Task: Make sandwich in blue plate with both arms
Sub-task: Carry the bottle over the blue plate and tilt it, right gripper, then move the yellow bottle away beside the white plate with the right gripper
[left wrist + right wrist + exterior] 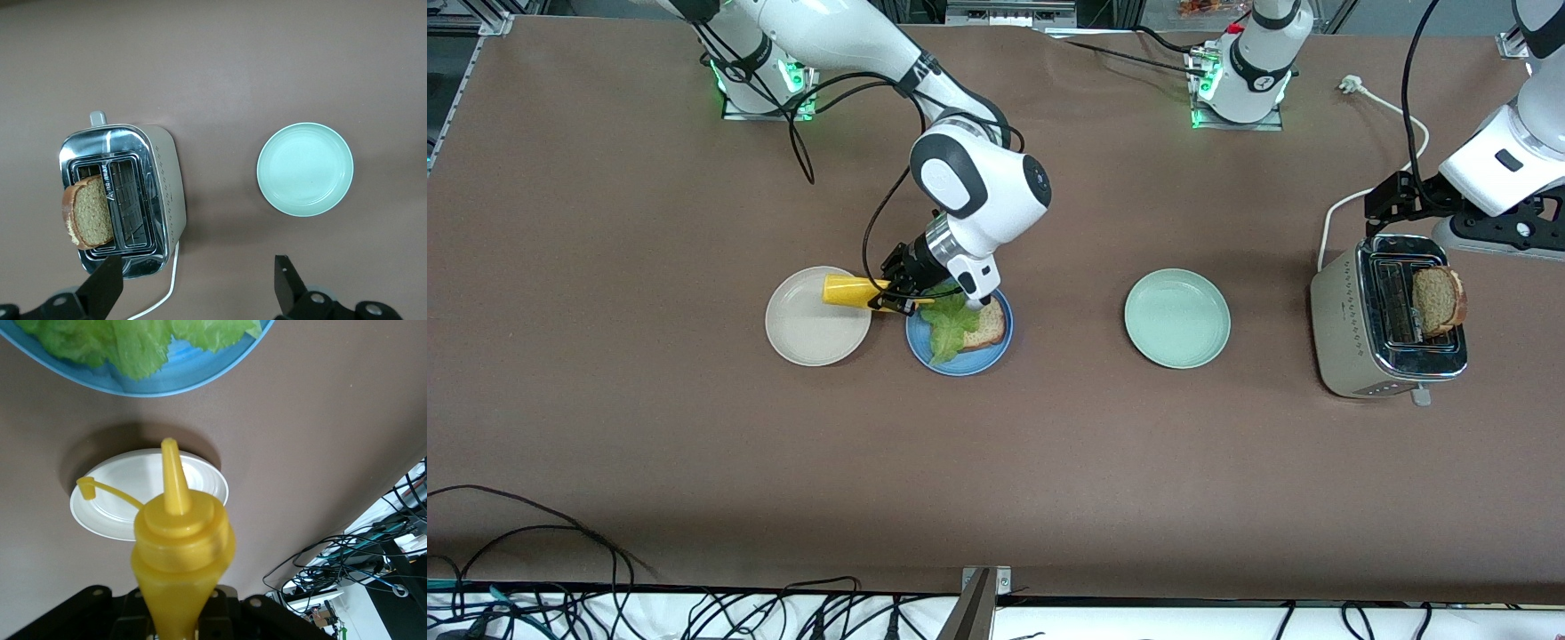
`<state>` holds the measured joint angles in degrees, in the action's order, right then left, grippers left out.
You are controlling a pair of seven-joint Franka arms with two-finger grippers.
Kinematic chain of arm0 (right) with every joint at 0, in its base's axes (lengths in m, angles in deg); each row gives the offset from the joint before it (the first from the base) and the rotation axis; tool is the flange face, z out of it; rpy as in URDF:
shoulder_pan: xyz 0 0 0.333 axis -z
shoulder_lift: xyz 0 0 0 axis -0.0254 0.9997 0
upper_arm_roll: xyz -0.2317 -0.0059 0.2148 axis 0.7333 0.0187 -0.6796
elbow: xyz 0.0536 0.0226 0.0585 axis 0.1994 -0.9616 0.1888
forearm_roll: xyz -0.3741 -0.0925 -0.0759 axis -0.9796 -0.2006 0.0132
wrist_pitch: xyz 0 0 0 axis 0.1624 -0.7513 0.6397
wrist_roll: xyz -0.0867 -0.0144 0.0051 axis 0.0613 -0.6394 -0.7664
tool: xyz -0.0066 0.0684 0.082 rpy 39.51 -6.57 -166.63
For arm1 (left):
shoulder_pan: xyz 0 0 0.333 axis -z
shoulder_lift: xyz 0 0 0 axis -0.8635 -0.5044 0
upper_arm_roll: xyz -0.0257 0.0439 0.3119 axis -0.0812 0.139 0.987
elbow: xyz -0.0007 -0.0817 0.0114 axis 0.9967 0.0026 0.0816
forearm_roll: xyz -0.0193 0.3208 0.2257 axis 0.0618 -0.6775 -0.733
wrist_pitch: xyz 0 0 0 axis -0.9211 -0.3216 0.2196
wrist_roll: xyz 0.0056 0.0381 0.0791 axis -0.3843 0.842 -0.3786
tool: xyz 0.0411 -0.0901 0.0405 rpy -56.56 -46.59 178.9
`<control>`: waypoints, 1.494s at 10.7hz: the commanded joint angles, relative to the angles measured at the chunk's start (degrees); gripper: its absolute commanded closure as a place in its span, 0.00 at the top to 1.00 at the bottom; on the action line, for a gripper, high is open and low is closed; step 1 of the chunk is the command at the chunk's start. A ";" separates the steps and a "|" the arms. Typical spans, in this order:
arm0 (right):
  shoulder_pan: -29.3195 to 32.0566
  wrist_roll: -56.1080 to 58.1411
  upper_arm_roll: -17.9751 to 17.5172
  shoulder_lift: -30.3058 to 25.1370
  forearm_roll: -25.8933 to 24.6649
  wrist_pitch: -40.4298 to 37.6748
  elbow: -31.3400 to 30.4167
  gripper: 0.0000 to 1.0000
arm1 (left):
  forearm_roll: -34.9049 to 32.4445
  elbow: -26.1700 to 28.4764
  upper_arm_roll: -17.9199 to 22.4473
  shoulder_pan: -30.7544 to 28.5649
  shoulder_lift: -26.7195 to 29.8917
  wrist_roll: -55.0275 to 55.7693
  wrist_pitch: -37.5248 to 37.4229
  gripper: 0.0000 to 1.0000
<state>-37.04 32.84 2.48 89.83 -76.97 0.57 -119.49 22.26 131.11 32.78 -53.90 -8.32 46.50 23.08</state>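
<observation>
The blue plate (960,360) holds a toast slice (989,327) with a green lettuce leaf (950,327) on it. My right gripper (898,289) is shut on a yellow squeeze bottle (852,291), which lies on its side over the gap between the blue plate and the cream plate (814,329). In the right wrist view the bottle (181,533) has its cap hanging open, with the lettuce (133,340) and blue plate (200,377) past it. The second toast slice (1439,300) stands in the toaster (1369,356). My left gripper (1400,200) is open over the toaster's edge nearest the robots; its fingers (103,287) are empty.
A pale mint-green plate (1176,318) lies between the blue plate and the toaster, and shows in the left wrist view (305,169). The toaster's white cord (1383,102) runs to a plug lying on the table. Cables hang along the table edge nearest the front camera.
</observation>
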 commanded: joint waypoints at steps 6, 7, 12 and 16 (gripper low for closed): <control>4.81 0.91 1.45 -0.11 8.14 -6.18 7.45 0.04 | -0.84 -0.65 0.24 0.16 -0.42 -0.56 0.13 1.00; 6.66 1.60 1.45 -0.72 11.48 -7.42 9.91 0.04 | -0.84 -0.65 0.24 0.16 -0.50 -0.56 0.13 1.00; 20.53 7.93 1.36 -4.49 29.58 -8.49 11.87 0.04 | -0.75 -0.65 0.32 0.16 -0.51 -0.65 0.13 1.00; 31.26 17.57 1.01 -5.03 46.02 -8.05 11.78 0.04 | -0.75 -0.65 0.32 0.16 -0.51 -0.65 0.13 1.00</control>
<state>-10.42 44.96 4.56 85.25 -38.19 -6.75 -108.09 22.26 131.11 32.93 -53.94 -8.65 46.50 23.08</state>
